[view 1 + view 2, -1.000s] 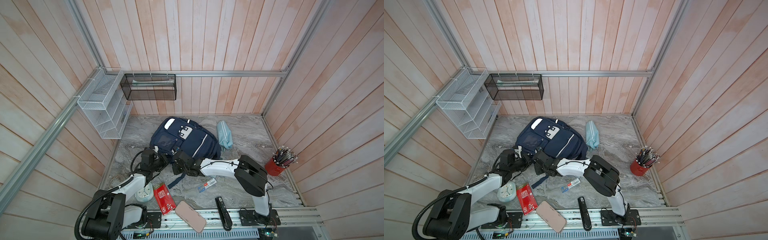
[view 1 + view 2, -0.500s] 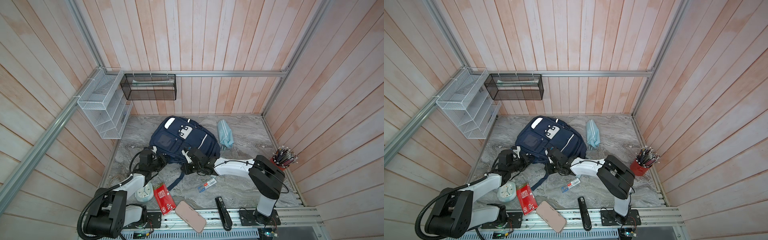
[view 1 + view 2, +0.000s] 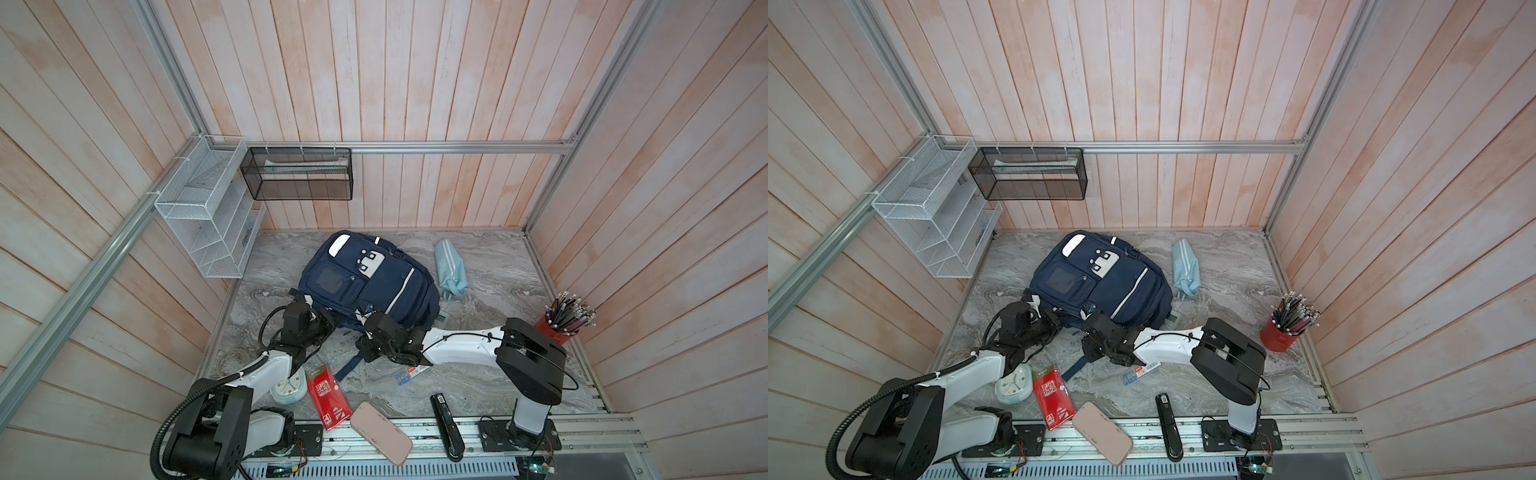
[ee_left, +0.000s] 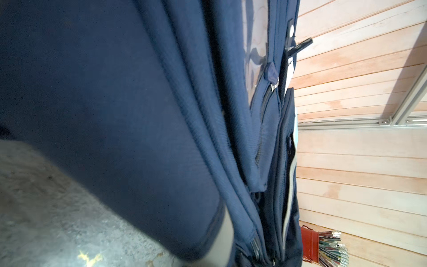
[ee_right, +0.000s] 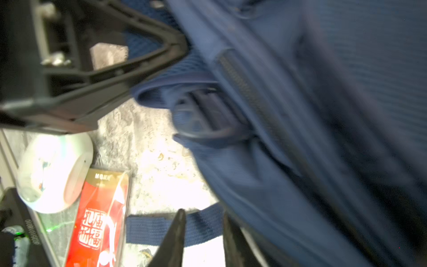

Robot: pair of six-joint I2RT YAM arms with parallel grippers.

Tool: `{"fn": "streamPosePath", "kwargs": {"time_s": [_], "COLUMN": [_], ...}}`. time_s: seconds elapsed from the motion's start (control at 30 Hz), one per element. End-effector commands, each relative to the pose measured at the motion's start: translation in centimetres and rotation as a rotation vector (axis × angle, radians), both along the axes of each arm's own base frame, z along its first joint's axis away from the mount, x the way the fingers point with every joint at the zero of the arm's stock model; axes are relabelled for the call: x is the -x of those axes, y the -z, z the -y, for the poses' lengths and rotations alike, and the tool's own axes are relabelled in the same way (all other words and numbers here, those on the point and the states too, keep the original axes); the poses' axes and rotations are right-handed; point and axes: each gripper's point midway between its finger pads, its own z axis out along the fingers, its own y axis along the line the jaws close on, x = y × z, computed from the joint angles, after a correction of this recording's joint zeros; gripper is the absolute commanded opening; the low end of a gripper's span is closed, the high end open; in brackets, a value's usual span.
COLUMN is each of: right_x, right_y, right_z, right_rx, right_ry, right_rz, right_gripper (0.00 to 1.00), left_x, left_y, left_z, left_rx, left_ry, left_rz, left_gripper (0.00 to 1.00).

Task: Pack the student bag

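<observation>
at the left of both top views, the left gripper (image 3: 323, 322) is seen low over the table (image 3: 490, 291), pressed to the near-left edge of the bag (image 3: 374, 282). its jaws are closed. in the right wrist view one black finger (image 5: 69, 106) of it is shown running to a tip that meets the blue fabric; whether fabric is pinched there cannot be told. the left wrist view is almost filled by the bag (image 4: 115, 92), very close, with its seams and a zip pull visible.

the bag is laid flat on the middle of the table, front pockets up, its top toward the back wall. both grippers are placed at its near edge, the left at the near-left corner, the right just beside the middle of that edge.

a clock (image 3: 286, 388) and a red packet (image 3: 328, 390) are seen near the front, below the left gripper. a blue strap (image 3: 347, 368) is trailed from the bag's near edge toward the packet.

the right gripper (image 3: 362, 350) is pointed leftward along the bag's near edge. in the right wrist view its jaws (image 5: 203, 222) are seen parted, nothing clamped between them, with the strap (image 5: 150, 228) lying beyond the tips and the bag (image 5: 323, 115) alongside, blurred.

further right, a pouch (image 3: 449, 266) is laid just beside the bag, and a pencil cup (image 3: 561, 324) is stood at the table's right edge.
</observation>
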Motion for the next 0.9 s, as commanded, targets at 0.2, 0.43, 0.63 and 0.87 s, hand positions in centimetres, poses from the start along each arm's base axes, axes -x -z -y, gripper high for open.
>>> {"fn": "streamPosePath", "kwargs": {"time_s": [0.2, 0.43, 0.63, 0.87], "right_x": [-6.0, -7.9, -7.5, -3.6], "right_y": [-0.3, -3.2, -4.2, -0.4], "right_z": [-1.0, -1.8, -1.5, 2.6], "right_rx": [0.067, -0.002, -0.05, 0.047], "right_ry": [0.21, 0.294, 0.278, 0.204], "right_rz": [0.266, 0.361, 0.314, 0.15], "right_gripper": [0.43, 0.41, 0.0, 0.0], "left_x": [0.2, 0.8, 0.9, -0.7], "left_y": [-3.3, -2.7, -1.4, -1.5], "left_z": [1.9, 1.4, 1.1, -1.3], "left_rx": [0.061, 0.033, 0.022, -0.007], "left_ry": [0.04, 0.023, 0.01, -0.041], "left_rz": [0.095, 0.083, 0.061, 0.074], "left_gripper": [0.0, 0.0, 0.0, 0.0]}}
